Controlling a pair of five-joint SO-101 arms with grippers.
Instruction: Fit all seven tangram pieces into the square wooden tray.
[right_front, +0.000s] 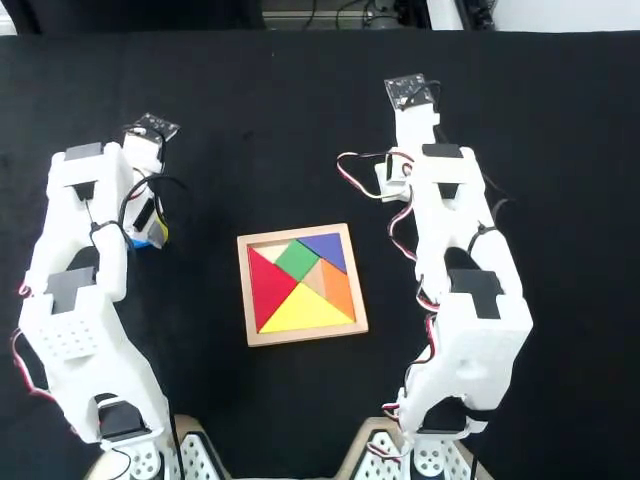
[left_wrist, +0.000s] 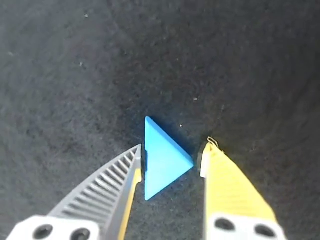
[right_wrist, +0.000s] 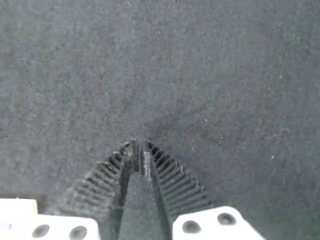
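Six pieces, as far as you can count, lie in the wooden tray, close in front of the two arms. Its top left corner has a small pale gap. My guess is that the last piece goes there.

Look a bit farther out, to the left. The blue triangle lies flat on the black table, well apart from the tray. Your left gripper is open around it. The grey finger touches one edge. The yellow finger is just beside the far point, and I cannot tell if it touches.

So the step now looks like picking up this last piece. Next you need to squeeze it gently, lift it, carry it to the gap, and turn it to fit.

Farthest out, your right gripper is closed tight and holds nothing. It is over bare table.

From above, the left arm covers most of the blue triangle. The gap is small, so its shape is hard to make out.
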